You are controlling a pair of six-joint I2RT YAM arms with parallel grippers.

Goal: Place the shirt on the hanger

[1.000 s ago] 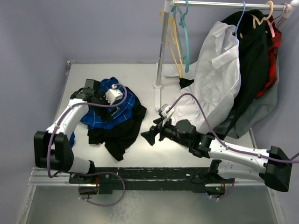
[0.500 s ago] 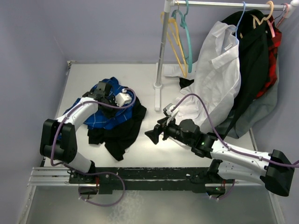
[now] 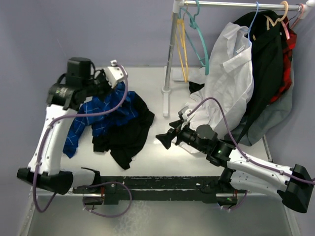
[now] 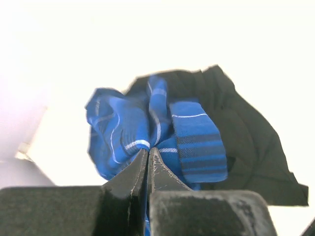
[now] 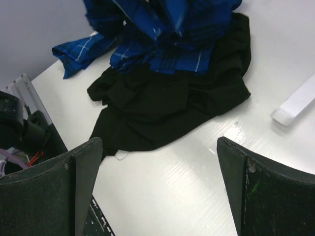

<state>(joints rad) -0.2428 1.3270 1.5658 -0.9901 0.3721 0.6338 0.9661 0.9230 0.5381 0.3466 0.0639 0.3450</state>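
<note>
Above table, left fingers pinching shirt

Left arm: white tubular links between bulky black joint housings, a white camera block at the wrist, and a lilac cable looping loosely along it down to the black mounting rail. Right arm: the same white links and black joints, a second lilac cable arching over it, and a small green light on one dark housing. Left gripper: narrow matte black fingers with rough, scuffed faces; right gripper: broad, grainy black fingers, lightly speckled and scratched.
</note>
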